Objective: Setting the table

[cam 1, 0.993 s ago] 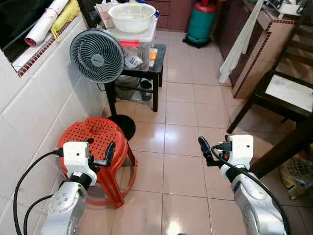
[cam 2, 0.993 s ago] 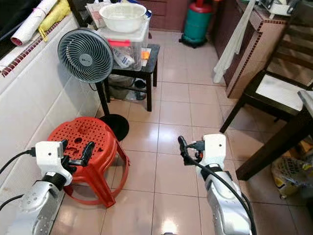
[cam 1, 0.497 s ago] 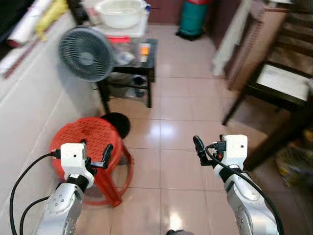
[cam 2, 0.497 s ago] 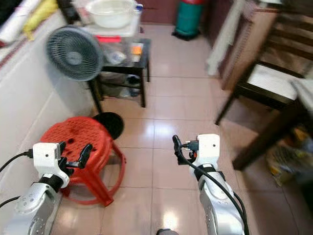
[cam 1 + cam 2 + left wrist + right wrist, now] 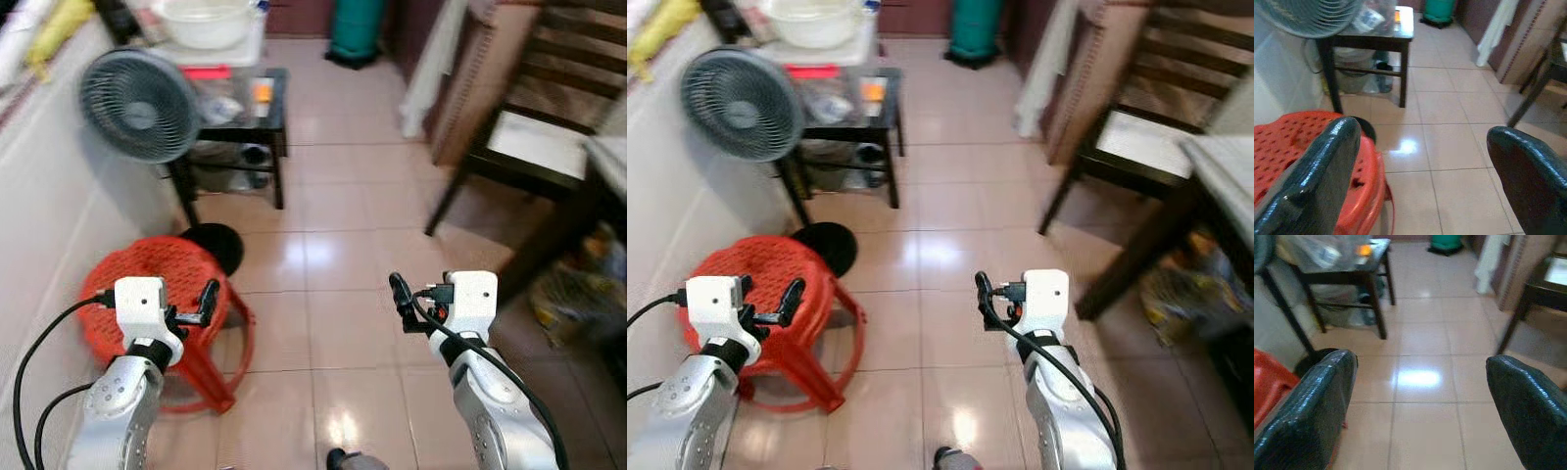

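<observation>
Both the left gripper (image 5: 208, 299) and the right gripper (image 5: 400, 296) are spread wide and empty, arms held forward above the tiled floor (image 5: 343, 255), the left over a red stool (image 5: 147, 284).

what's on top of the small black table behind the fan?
On the black table sits a clear plastic box with a pale bowl on top and an orange item beside it. The fan covers the table's left part; the box's contents are too blurred to name.

View has swung right, toward the table (image 5: 1225, 186).
</observation>
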